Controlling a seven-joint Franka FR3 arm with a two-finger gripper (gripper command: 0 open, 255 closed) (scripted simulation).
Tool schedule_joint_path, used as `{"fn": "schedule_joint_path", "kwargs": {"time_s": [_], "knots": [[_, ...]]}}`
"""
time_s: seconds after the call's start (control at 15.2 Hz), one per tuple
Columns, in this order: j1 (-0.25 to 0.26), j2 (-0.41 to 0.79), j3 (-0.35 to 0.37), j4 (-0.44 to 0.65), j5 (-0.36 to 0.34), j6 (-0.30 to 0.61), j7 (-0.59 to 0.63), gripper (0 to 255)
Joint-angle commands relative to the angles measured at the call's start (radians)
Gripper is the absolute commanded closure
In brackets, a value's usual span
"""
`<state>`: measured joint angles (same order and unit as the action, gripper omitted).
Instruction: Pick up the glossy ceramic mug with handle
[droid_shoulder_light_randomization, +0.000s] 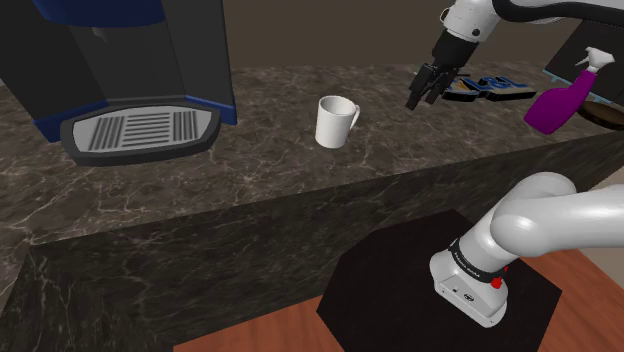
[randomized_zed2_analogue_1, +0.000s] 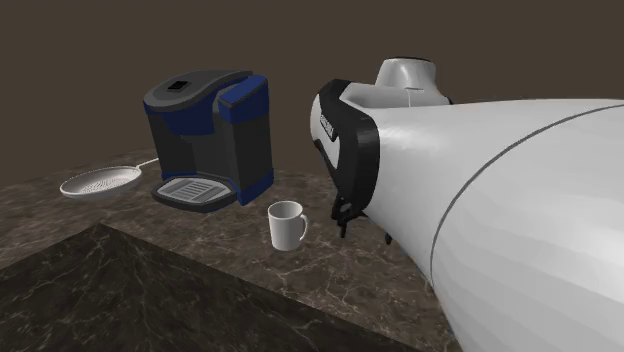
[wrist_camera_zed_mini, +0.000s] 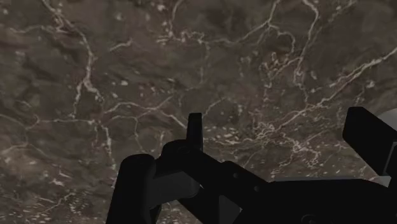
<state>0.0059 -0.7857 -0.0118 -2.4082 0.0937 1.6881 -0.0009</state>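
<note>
One dark stone bench (droid_shoulder_light_randomization: 250, 175) with pale veins runs across the shoulder view. At that view's far left stands a black and blue coffee machine (droid_shoulder_light_randomization: 120, 60), with its grey slatted drip tray (droid_shoulder_light_randomization: 140, 130) at the front. Right of it, out on bare stone, is the white mug (droid_shoulder_light_randomization: 335, 122). It stands upright with its mouth open to the top and its handle towards the view's right. Further right, well apart from the mug, the black tool (droid_shoulder_light_randomization: 421, 100) hangs above the bench on the white arm (droid_shoulder_light_randomization: 480, 20), tilted down and to the left. Its two fingers stand apart and hold nothing. Behind it lies a low dark and blue object (droid_shoulder_light_randomization: 485, 87) that cannot be made out. A purple spray bottle (droid_shoulder_light_randomization: 565, 100) with a pale head stands near the right edge. Below, at lower right, the arm's base sits on the black stand (droid_shoulder_light_randomization: 400, 300). In the second exterior view, from left to right, are a white round strainer (randomized_zed2_analogue_1: 100, 182), the coffee machine, the mug just beside the machine, and the arm looming large.
</note>
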Motion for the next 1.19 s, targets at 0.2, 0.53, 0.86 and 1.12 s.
{"fn": "schedule_joint_path", "kwargs": {"time_s": [0.2,0.53,0.86,1.12], "knots": [[0.016,0.056,0.080,0.043,0.022,0.021,0.088,0],[0.031,0.176,0.207,0.143,0.037,0.050,0.235,0],[0.032,0.325,0.331,0.278,0.014,0.065,0.388,0],[0.027,0.467,0.429,0.411,-0.037,0.061,0.519,0]]}}
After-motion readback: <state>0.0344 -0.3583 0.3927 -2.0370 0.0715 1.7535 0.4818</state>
